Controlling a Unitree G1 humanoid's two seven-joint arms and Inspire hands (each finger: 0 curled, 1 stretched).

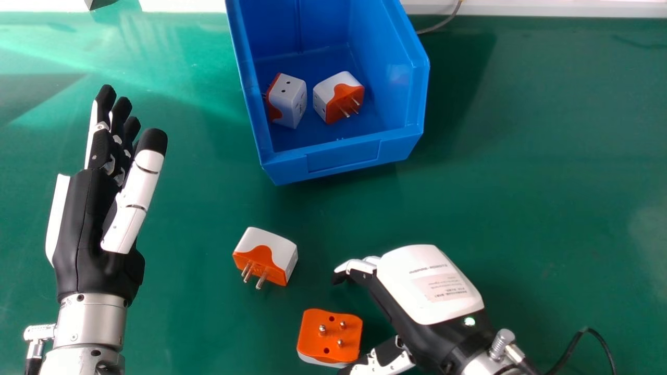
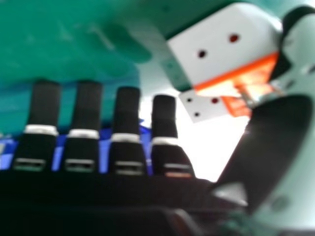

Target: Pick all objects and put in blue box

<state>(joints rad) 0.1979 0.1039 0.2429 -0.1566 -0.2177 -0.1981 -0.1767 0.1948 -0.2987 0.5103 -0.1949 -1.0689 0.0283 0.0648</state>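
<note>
Calling near adapter [image 1: 329, 333] next, judging by reach; prong face up on the counter [image 1: 547, 182], just beside right thumb [image 1: 383, 362]; right hand [image 1: 427, 284] wide, nothing held, fingers ahead and slightly right of near adapter, thumb on robot's side; key relation: near adapter left of the palm, by the mouth of the finger-thumb gap, so probably need a small shift left before closing; can't tell contact from near-contact at the thumb; almost square from above, no clear long axis; risk of knocking it away with the thumb; far adapter [image 1: 268, 252] ahead and left of it, prongs toward robot, longer side running mostly across; left hand [image 1: 88, 224] idle out left, fingers straight, farther from near adapter; in blue box [image 1: 341, 159], left boxed adapter [image 1: 289, 99] and right boxed adapter [image 1: 331, 94], just beside each other; about halfway by count; then lift and carry forward over front wall.
</note>
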